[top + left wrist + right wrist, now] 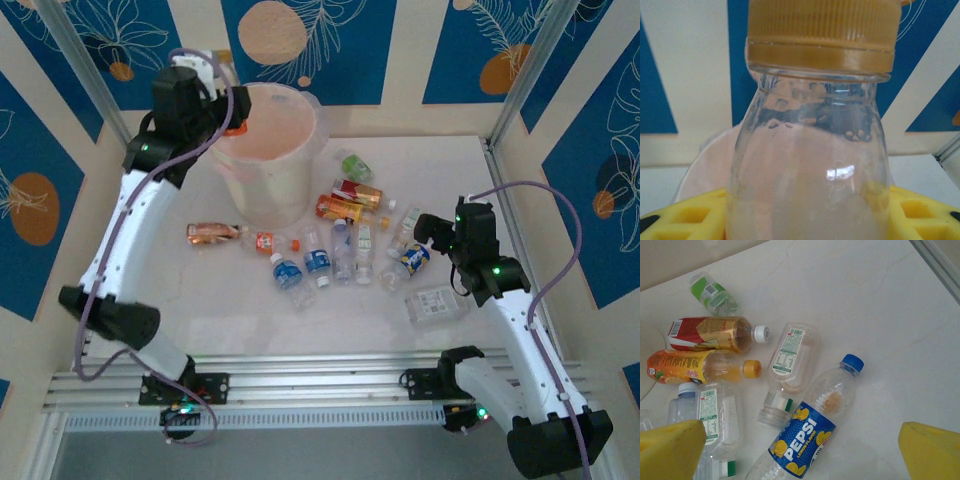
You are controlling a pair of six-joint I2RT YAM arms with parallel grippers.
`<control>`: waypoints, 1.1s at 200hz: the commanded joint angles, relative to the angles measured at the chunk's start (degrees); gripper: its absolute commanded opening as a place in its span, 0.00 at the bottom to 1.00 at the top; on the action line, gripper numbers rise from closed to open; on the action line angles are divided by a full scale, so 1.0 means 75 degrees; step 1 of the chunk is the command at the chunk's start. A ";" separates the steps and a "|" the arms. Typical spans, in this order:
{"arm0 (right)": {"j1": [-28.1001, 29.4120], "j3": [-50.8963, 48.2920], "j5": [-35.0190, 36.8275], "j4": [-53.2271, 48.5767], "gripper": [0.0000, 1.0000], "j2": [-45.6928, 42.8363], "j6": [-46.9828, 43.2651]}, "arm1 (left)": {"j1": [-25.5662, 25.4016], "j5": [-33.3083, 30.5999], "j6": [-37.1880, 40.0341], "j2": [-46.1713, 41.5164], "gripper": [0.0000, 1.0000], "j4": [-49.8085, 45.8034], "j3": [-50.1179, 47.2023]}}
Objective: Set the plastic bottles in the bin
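Left gripper [232,118] grasps a clear orange-capped bottle [810,165] by the far-left bin [262,180], seemingly above its rim; let go only once fully over the opening. Right gripper [802,445] hangs spread wide above the Pepsi bottle [840,390], nearer right.

Overhead view down on table [230,300]; right wrist well above shared Pepsi bottle [807,435]; left wrist against capped bottle [810,165].
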 commanded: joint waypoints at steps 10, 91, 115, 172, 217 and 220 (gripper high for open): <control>0.0139 0.0182 -0.0065 -0.0118 0.99 0.0020 0.0180 | 0.0058 0.0338 0.0502 0.1319 0.49 0.0191 0.1391; 0.0378 0.0233 0.0113 -0.0303 0.99 0.0049 0.0263 | 0.0080 0.1149 0.0779 0.3406 0.49 -0.1344 0.3177; 0.0410 0.0253 0.0137 -0.0353 0.99 0.0079 0.0265 | 0.0080 0.1332 0.1001 0.3577 0.50 -0.1746 0.3177; 0.0496 0.0218 0.0160 -0.0330 0.99 0.0098 0.0310 | 0.0112 0.1318 0.1320 0.3909 0.50 -0.2671 0.3176; 0.0545 0.0270 0.0221 -0.0386 0.99 0.0092 0.0313 | 0.0109 0.1498 0.1427 0.4278 0.50 -0.2956 0.3171; 0.0551 0.0267 0.0219 -0.0394 0.99 0.0093 0.0313 | 0.0113 0.1490 0.1432 0.4300 0.50 -0.2966 0.3166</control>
